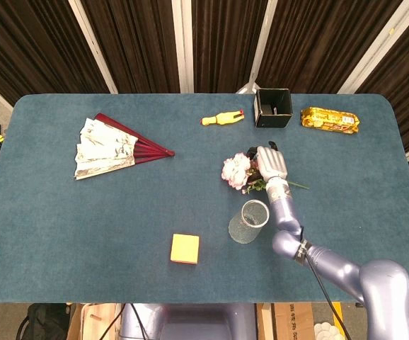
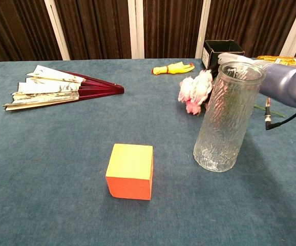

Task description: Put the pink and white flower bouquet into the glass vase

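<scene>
My right hand (image 1: 270, 163) grips the pink and white flower bouquet (image 1: 237, 171) by its stems, and the blooms point to the left. In the chest view the bouquet (image 2: 195, 91) shows resting on the cloth, just left of the vase's top, with the hand mostly hidden behind the glass. The glass vase (image 1: 248, 221) stands upright and empty a little nearer to me than the hand, and shows as a tall ribbed vase (image 2: 226, 119) in the chest view. A green stem (image 1: 296, 185) sticks out to the right of the hand. My left hand shows in neither view.
A folded paper fan (image 1: 114, 146) lies at the left. A yellow rubber chicken (image 1: 221, 118), a black open box (image 1: 273, 108) and a yellow snack packet (image 1: 330, 120) line the far edge. An orange and yellow block (image 1: 185, 248) sits left of the vase.
</scene>
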